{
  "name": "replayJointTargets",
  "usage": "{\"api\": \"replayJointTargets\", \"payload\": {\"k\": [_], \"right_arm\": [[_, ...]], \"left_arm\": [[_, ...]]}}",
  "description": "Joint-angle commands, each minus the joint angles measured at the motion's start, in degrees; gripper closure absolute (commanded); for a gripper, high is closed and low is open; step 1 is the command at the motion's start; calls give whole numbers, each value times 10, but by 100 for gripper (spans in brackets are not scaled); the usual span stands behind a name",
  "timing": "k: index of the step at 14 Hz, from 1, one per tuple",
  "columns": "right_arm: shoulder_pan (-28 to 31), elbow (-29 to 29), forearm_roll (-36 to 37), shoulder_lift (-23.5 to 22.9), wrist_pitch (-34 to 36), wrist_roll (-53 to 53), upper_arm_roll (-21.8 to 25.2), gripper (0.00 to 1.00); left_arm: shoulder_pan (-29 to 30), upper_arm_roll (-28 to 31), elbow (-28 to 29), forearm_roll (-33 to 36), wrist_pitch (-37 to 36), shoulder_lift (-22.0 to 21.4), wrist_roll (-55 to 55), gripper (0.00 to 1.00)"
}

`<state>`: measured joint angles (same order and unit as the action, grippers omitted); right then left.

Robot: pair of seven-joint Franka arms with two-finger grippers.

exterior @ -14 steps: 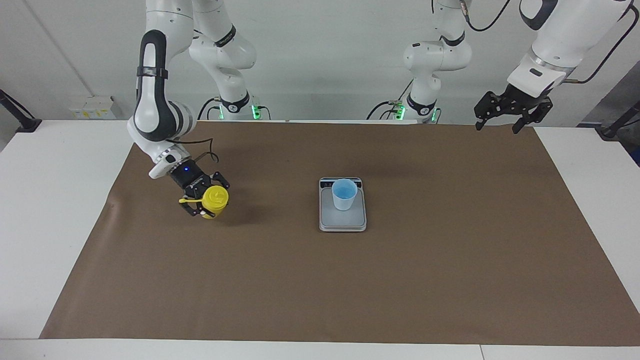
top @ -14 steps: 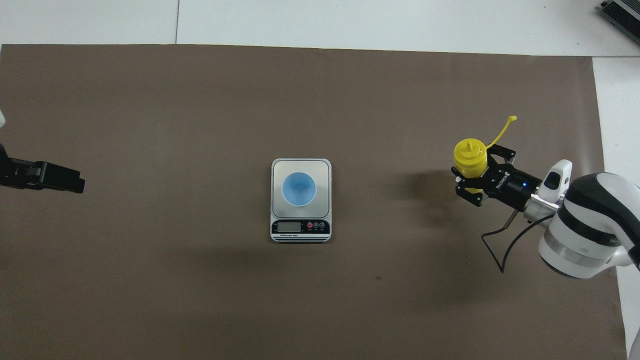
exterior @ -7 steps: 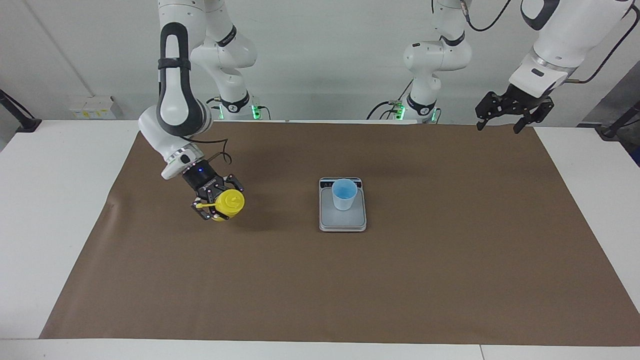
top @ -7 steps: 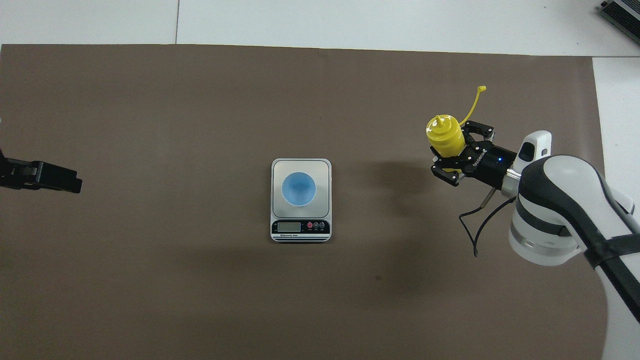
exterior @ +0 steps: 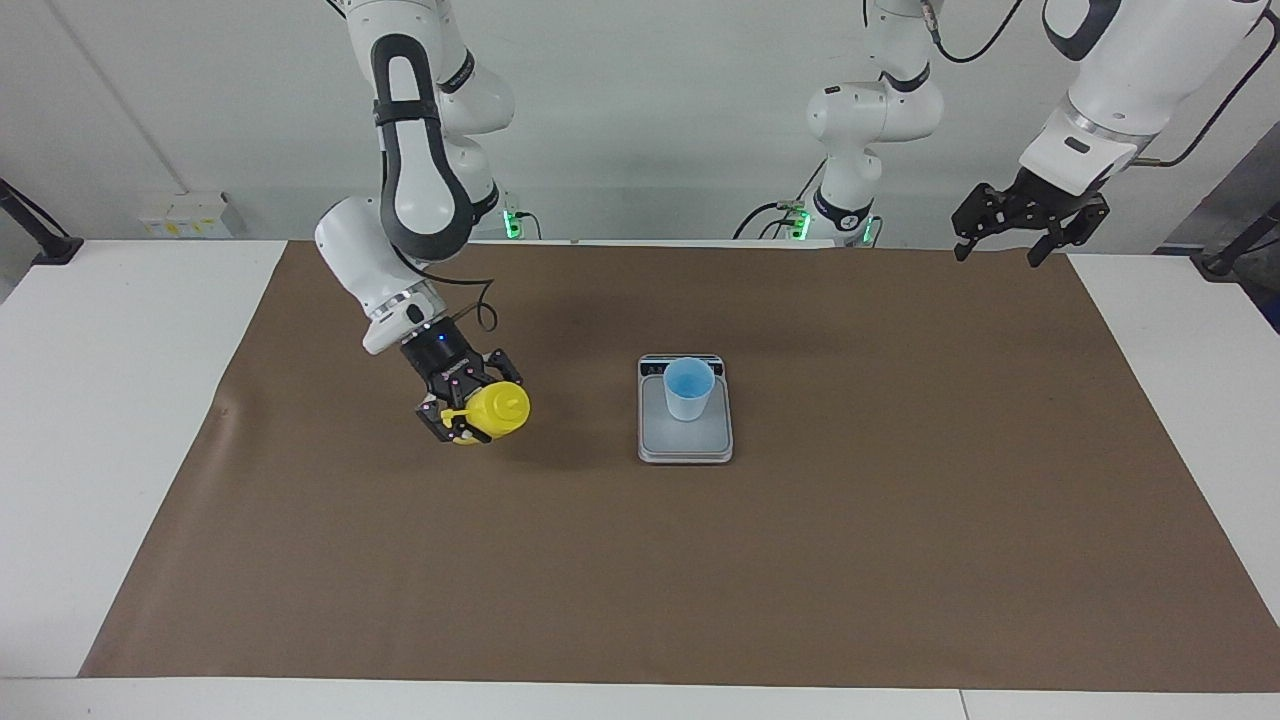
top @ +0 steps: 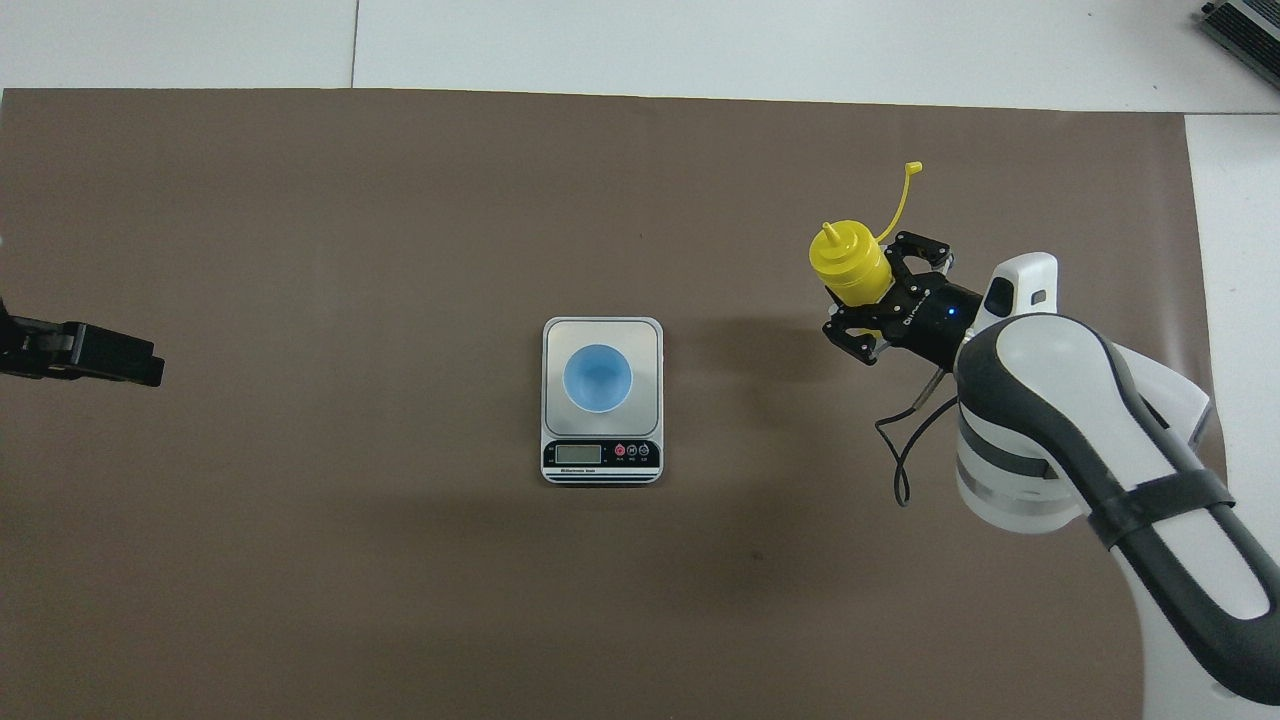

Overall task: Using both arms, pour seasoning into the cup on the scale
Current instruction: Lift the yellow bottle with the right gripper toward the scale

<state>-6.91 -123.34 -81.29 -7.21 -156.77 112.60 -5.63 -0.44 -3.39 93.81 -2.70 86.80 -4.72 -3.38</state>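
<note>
1. The right gripper (exterior: 478, 413), its jaws clenched on the seasoning (exterior: 495, 410), has carried the bottle off the brown mat (exterior: 900, 560) and toward the scale (exterior: 685, 440). A second ago it hung well out toward the right arm's end of the bench (exterior: 120, 400). The carry is under way; pouring has not begun.
2. The seasoning is in the air at about nine o'clock of the cup (exterior: 689, 388) in the facing view, still well apart from it.
3. Its long axis is tilted off upright, the nozzle leaning toward the cup and away from the robots, the cap strap (top: 895, 205) trailing outward.
4. The cup stands upright on the scale, mid-bench.
5. The left gripper (exterior: 1010, 235) waits aloft at two o'clock, jaws released, holding nothing.
</note>
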Motion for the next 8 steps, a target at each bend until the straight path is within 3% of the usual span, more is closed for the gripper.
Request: {"api": "replayJointTargets", "payload": {"k": [1,5,8], "right_arm": [[-27,27,15,-16,-48,-22,0,100],[-82,38,86,-27,-180,-18,0,100],[-85,42,89,-32,-190,-19,0,100]], "left_arm": [[1,2,18,-3,0,-18,2,0],[1,2,18,-3,0,-18,3,0],[2,2,18,-3,-1,-18,2,0]]}}
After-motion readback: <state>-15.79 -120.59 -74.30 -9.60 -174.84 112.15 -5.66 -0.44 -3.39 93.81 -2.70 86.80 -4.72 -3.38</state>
